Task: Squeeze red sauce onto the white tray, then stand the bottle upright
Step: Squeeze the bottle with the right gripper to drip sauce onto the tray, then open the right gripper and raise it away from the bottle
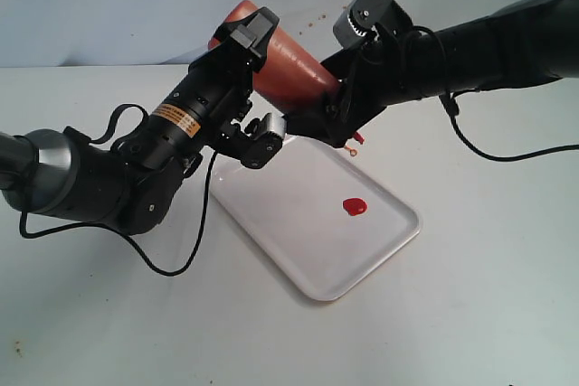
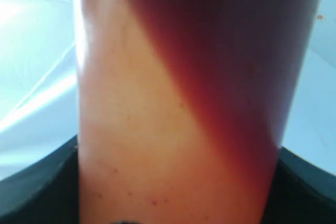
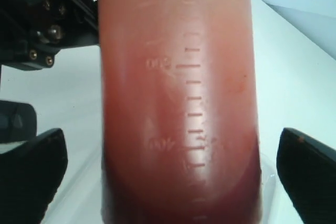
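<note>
Exterior view: 1 bottle (image 1: 294, 70), 1 white tray (image 1: 298, 250), 1 blob of red sauce (image 1: 355, 207), 2 grippers. Bottle tilted, clear of the table (image 1: 488, 314), long axis 10-to-4 o'clock, base high, nozzle down toward 4 o'clock over the tray's far edge, at 11 o'clock from the blob. Translucent wall, orange-red fill, moulded graduation marks, small red bit at the nozzle. Grip: left gripper (image 1: 261, 86) clamps the body; right gripper (image 3: 170, 182) released, fingers (image 3: 31, 182) straddling the bottle with gaps both sides.
</note>
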{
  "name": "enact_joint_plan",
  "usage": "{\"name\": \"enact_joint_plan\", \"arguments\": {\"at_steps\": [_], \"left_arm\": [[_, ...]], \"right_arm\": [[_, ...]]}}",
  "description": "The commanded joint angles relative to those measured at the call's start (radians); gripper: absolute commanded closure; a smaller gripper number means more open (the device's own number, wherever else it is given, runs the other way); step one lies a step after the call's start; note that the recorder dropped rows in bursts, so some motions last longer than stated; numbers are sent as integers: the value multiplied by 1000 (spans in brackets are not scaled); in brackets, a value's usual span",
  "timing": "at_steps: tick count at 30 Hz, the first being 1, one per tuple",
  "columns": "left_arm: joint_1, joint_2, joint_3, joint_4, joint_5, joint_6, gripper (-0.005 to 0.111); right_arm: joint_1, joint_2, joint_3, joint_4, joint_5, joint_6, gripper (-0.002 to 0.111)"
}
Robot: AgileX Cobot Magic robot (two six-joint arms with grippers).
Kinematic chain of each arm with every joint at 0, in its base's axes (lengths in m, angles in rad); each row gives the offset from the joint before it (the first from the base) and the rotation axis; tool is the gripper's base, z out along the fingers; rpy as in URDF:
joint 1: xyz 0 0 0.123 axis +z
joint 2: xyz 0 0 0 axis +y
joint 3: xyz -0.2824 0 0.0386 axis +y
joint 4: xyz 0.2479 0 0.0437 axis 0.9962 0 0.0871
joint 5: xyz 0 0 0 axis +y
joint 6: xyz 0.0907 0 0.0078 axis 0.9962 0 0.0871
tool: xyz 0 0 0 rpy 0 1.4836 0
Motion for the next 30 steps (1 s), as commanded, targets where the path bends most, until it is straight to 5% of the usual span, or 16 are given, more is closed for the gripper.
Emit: {"name": "enact_joint_plan", "arguments": {"at_steps": [1, 17, 23, 26, 30], "left_arm": [[-2, -22, -1, -25, -52, -21, 107], [-2, -22, -1, -48, -52, -21, 107], [-2, -22, -1, -48, -52, -21, 107], [-2, -22, -1, -48, -52, -21, 107], [-2, -22, -1, -48, -52, -21, 107]], "right_arm": [[-5, -9, -5, -9, 31, 6, 3], [-5, -13, -5, 57, -56, -5, 6], [-3, -18, -5, 38, 51, -19, 10], [-3, -17, -5, 36, 50, -19, 32], [-5, -20, -5, 30, 50, -25, 102]]}}
